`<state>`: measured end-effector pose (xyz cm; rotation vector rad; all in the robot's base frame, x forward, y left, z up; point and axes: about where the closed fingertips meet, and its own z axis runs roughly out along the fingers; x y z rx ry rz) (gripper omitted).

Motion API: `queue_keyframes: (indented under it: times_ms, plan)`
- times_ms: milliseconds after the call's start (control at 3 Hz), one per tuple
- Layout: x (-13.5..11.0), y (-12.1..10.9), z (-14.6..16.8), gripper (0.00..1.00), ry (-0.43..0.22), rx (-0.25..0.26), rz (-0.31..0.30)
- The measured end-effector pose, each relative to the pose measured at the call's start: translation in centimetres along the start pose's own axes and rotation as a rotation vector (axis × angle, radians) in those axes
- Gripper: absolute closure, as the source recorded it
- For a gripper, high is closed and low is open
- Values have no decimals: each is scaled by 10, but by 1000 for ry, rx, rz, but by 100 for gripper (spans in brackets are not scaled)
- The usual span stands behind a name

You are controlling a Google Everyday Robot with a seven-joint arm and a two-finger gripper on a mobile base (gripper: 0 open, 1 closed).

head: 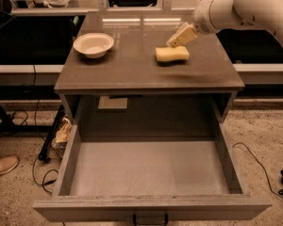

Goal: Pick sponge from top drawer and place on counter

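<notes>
One soft, wavy-edged pale-yellow sponge flat on glossy grey-brown counter, gripper just above, its spread unclear.

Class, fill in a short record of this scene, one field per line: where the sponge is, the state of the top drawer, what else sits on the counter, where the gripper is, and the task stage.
sponge: lying flat on the counter, right of centre
top drawer: pulled open, no sponge inside
bowl: on the counter's left side, apart from the sponge
gripper: close above the sponge's far edge
task stage: sponge rests on the counter
</notes>
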<state>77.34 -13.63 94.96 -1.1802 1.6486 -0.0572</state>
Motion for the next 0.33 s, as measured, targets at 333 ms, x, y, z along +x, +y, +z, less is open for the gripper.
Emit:
queue_keyframes:
  times_ms: [333]
  plan:
    - [3,2,-7,0,-7,-21,-2]
